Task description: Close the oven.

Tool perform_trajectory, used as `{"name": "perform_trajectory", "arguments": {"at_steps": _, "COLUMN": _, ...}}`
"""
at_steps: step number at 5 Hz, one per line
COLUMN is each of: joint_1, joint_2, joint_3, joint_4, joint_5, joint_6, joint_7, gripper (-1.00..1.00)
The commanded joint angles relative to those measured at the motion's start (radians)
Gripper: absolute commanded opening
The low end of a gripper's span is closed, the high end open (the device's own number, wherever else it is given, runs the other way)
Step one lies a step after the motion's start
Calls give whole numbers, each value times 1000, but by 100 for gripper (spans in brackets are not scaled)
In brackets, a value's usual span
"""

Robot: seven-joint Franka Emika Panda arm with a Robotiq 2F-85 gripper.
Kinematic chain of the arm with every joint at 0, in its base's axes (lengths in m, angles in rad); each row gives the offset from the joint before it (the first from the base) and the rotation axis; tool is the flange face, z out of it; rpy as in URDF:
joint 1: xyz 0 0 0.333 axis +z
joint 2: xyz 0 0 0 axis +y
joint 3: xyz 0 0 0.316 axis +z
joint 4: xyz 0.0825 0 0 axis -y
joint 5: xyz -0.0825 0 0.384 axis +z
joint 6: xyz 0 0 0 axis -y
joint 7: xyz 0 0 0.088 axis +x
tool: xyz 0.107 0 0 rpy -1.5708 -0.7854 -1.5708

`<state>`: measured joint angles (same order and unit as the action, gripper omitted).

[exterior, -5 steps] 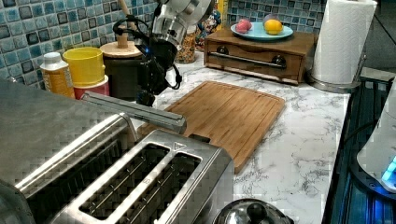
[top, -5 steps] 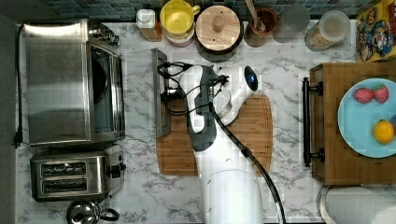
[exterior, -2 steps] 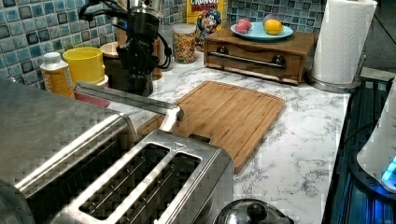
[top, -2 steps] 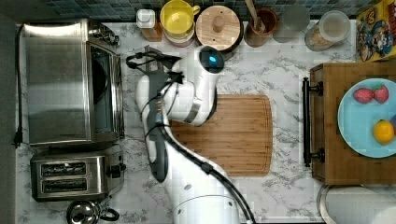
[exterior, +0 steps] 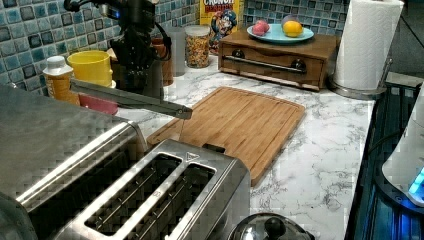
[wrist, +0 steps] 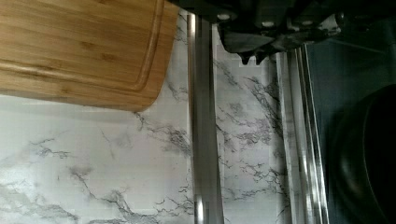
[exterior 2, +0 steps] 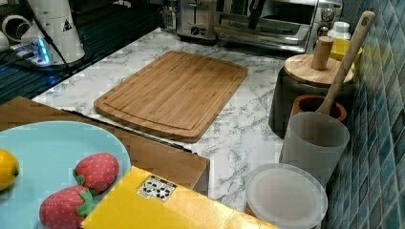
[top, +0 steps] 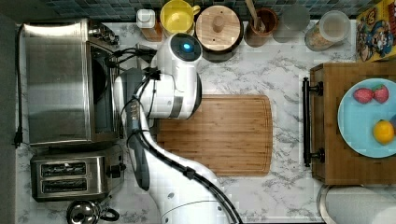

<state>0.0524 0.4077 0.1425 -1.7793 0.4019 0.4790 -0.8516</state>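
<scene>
The oven (top: pixel 56 79) is a brushed steel box at the top view's left, and in the right view the oven (exterior 2: pixel 286 19) stands at the far end of the counter. Its glass door hangs partly open, with the long bar handle (exterior: pixel 130 97) jutting out over the counter. My gripper (wrist: pixel 251 57) is shut, fingertips together, with nothing in them. It hovers just beside the bar handle (wrist: pixel 203 140), between the bar and the door's rim. In the left view the dark gripper (exterior: pixel 136 82) stands upright right behind the handle. In the top view my wrist covers the door.
A two-slot toaster (top: pixel 70 177) and a kettle lid (top: pixel 84 212) sit beside the oven. A bamboo cutting board (top: pixel 215 135) lies mid-counter. Jars and canisters line the tiled back wall (exterior: pixel 30 35). A wooden box (top: pixel 327 121) carries a plate of fruit, and a paper towel roll (exterior: pixel 367 45) stands nearby.
My arm has swung from above the cutting board toward the oven, ending at the door. The door handle has risen and moved closer to the oven.
</scene>
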Motion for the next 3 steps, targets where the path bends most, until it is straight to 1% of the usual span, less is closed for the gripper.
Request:
{"name": "perform_trajectory", "arguments": {"at_steps": 1, "joint_1": 265, "joint_2": -21, "joint_3": 98, "joint_4": 232, "joint_5": -222, "joint_6": 19, "joint_7": 308, "gripper": -100}}
{"name": "perform_trajectory", "arguments": {"at_steps": 2, "joint_1": 276, "joint_2": 0, "joint_3": 171, "joint_4": 296, "joint_5": -425, "joint_6": -17, "joint_7": 476, "gripper": -100}}
{"name": "perform_trajectory", "arguments": {"at_steps": 3, "joint_1": 345, "joint_2": -3, "joint_3": 129, "joint_4": 318, "joint_5": -504, "joint_6": -29, "joint_7": 575, "gripper": -100}}
